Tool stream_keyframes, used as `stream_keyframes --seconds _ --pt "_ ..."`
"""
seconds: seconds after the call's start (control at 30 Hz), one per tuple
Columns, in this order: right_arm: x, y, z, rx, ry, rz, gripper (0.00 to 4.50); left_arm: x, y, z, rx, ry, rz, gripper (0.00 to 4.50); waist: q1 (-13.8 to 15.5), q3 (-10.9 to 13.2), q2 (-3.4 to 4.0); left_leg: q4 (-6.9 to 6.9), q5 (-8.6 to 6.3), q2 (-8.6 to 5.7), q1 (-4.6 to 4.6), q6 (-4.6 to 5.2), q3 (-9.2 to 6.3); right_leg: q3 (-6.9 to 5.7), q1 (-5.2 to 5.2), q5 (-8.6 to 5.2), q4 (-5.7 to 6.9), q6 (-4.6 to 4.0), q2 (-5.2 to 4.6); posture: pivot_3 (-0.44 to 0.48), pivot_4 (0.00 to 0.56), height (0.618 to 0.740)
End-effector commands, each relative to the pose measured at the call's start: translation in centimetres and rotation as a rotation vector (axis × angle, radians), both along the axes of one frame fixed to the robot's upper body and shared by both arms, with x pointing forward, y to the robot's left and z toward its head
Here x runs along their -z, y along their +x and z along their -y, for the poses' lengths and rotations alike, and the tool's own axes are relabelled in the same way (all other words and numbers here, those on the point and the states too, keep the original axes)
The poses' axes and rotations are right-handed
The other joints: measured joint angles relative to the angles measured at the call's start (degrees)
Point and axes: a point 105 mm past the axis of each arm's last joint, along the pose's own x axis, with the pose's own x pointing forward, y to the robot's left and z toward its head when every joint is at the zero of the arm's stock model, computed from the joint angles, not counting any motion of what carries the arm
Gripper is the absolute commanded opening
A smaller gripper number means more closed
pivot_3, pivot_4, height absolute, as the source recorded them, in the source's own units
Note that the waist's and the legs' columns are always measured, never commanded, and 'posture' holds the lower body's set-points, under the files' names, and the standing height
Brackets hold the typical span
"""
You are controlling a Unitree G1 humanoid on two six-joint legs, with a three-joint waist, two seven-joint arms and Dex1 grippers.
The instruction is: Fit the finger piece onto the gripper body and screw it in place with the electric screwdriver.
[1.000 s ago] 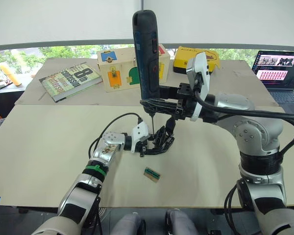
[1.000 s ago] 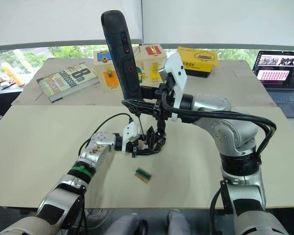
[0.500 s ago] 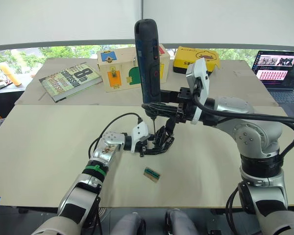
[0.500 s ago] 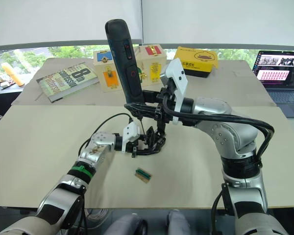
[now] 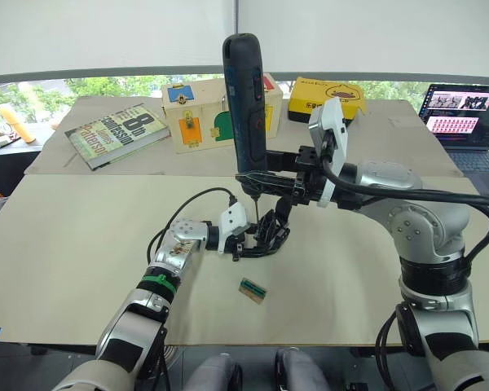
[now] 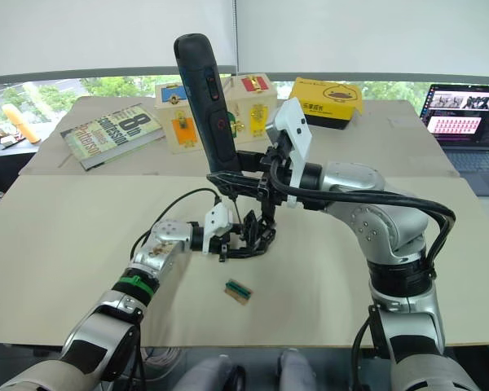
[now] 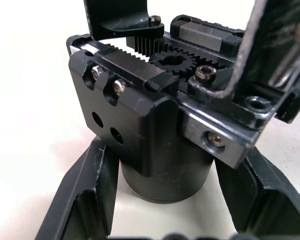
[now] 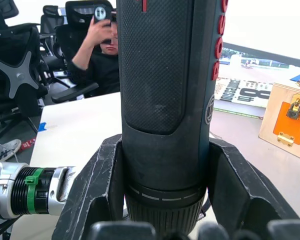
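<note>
My right gripper is shut on the electric screwdriver, a thick dark cylinder held upright above the table's middle. Its thin bit points down over the gripper body, a chunky black block with gears and a pointed finger sticking up. My left gripper is shut on that body's round base, its fingers on either side of it. On top of the body sits a black finger piece with a screw head in it. A blurred metal shaft comes down beside another screw.
A small green block lies on the table in front of the body. At the back are a book, a wooden box, a yellow box and a laptop. A seated person is beyond the table.
My right gripper has shifted the screwdriver slightly a second ago and has held it nearly still since. The left gripper and the gripper body have not moved.
</note>
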Motion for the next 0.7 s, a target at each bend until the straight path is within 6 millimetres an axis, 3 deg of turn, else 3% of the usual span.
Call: stream_keyframes --seconds 0.03,0.7 --pt "-1.4 -0.94 -0.17 -0.027 0.028 0.086 1.89 -2.33 0.33 0.48 0.018 -0.043 0.075 2.28 0.0 0.0 0.0 0.0 0.0 0.0 0.0 0.0 0.0 0.0 0.0 0.0 0.0 0.0 0.0 0.0 0.15 0.74" --pt "-1.24 -0.77 -0.31 -0.028 0.025 0.091 1.89 -2.33 0.39 0.43 0.013 -0.045 0.076 2.28 0.0 0.0 0.0 0.0 0.0 0.0 0.0 0.0 0.0 0.0 0.0 0.0 0.0 0.0 0.0 0.0 0.15 0.74"
